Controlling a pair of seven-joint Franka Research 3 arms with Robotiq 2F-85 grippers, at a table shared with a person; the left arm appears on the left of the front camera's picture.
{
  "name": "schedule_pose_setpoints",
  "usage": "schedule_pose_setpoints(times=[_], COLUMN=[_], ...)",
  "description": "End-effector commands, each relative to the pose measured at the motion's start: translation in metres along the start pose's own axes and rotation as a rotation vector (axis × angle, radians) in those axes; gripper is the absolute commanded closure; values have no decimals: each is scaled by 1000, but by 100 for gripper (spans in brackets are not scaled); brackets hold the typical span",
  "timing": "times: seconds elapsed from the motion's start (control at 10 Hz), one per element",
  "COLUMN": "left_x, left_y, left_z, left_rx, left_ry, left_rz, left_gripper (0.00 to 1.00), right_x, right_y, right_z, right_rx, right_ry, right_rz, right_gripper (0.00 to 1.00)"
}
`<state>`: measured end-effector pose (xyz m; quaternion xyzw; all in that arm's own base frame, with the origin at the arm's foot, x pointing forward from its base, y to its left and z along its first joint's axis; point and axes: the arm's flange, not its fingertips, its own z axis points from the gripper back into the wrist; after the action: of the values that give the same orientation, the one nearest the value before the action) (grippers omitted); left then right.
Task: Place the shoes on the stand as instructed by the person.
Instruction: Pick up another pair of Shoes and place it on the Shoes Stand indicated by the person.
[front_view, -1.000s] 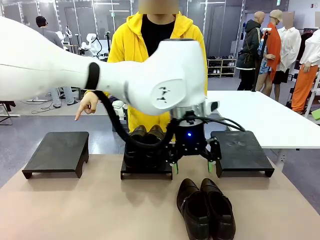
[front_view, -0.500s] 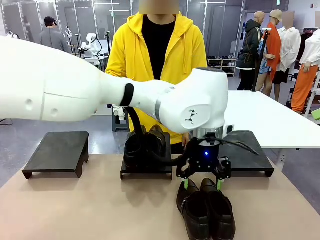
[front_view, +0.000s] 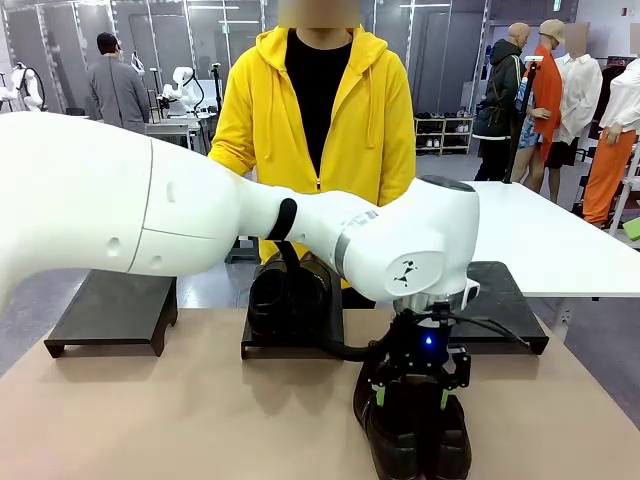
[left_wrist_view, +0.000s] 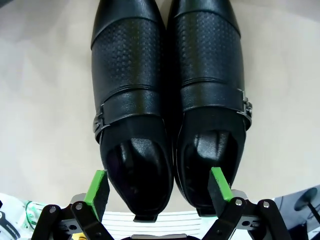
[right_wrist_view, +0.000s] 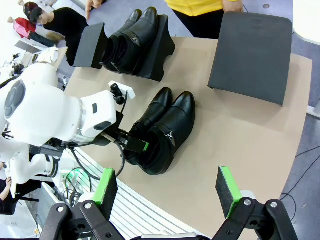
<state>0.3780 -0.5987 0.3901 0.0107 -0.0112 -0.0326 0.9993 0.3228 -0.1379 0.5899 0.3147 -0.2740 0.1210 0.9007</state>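
Note:
One pair of black shoes (front_view: 418, 440) (left_wrist_view: 167, 100) (right_wrist_view: 161, 131) lies side by side on the tan table near its front edge. My left gripper (front_view: 410, 396) (left_wrist_view: 159, 186) is down over the heel ends, open, one green pad (left_wrist_view: 98, 187) at each shoe. A second pair (front_view: 290, 288) (right_wrist_view: 131, 41) stands on the middle stand (front_view: 292, 342). The left stand (front_view: 115, 305) and the right stand (front_view: 492, 300) (right_wrist_view: 251, 54) are bare. The person (front_view: 315, 100) in the yellow hoodie stands behind the middle stand. My right gripper (right_wrist_view: 166, 191) hangs open high above the table, holding nothing.
My left arm's white body (front_view: 150, 200) crosses the picture from the left and hides the person's hands. A white table (front_view: 540, 235) stands at the right behind the stands. Bare tabletop (front_view: 150, 420) lies in front of the left stand.
My left gripper has come down and towards the front edge, from above the toes to the heels of the pair on the table. The person's pointing hand is now behind my arm.

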Motion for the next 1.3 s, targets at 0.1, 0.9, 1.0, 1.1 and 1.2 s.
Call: schedule_pose_setpoints(times=[0.1, 0.9, 1.0, 1.1, 1.2], left_x=[-6, -13, -13, -12, -12], left_y=[-7, -14, -14, -15, -14], left_z=[-15, -45, -46, -46, -45], left_rx=[24, -12, -16, -24, -27], left_ry=[18, 19, 17, 8, 3], left_rz=[66, 76, 68, 61, 58], left_gripper=[0, 100, 100, 96, 100], right_x=[0, 0, 0, 0, 0], right_y=[-1, -1, -1, -1, -1], right_z=[0, 0, 0, 0, 0], right_rx=[12, 12, 12, 12, 12], right_ry=[-10, -10, -10, -10, -10], right_rz=[17, 17, 17, 17, 17], right_gripper=[0, 0, 0, 0, 0])
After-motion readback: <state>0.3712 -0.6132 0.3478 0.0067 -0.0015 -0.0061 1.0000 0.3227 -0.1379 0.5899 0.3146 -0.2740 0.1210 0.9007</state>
